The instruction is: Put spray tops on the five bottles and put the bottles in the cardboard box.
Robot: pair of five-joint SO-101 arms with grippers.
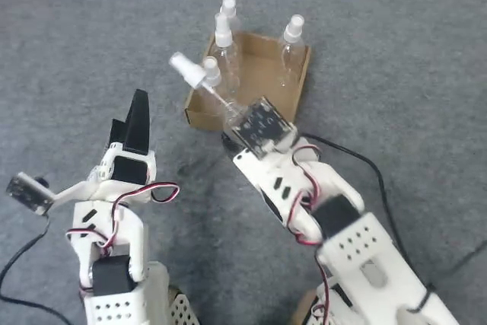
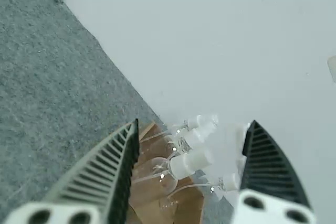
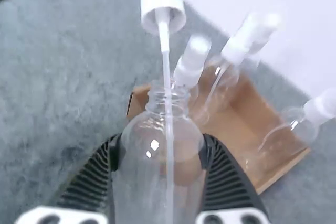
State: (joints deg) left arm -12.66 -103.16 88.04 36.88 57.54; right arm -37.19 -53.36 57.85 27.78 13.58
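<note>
My right gripper (image 3: pixel 160 145) is shut on a clear bottle (image 3: pixel 157 150), held tilted at the near left corner of the cardboard box (image 1: pixel 301 89). A white spray top (image 3: pixel 163 1) stands raised above the bottle's open neck, with its thin tube reaching down inside. In the high view this spray top (image 1: pixel 186 66) points up and left of the held bottle (image 1: pixel 230 110). Several capped bottles (image 1: pixel 291 36) stand upright in the box (image 3: pixel 239 129). My left gripper (image 1: pixel 128 129) hovers open and empty over the carpet, left of the box; its wrist view looks between the fingers towards the capped bottles (image 2: pixel 189 163).
Grey carpet (image 1: pixel 396 74) covers the table on all sides of the box. A black cable (image 1: pixel 377 180) trails along the right arm. A pale wall (image 2: pixel 236 35) rises behind the box.
</note>
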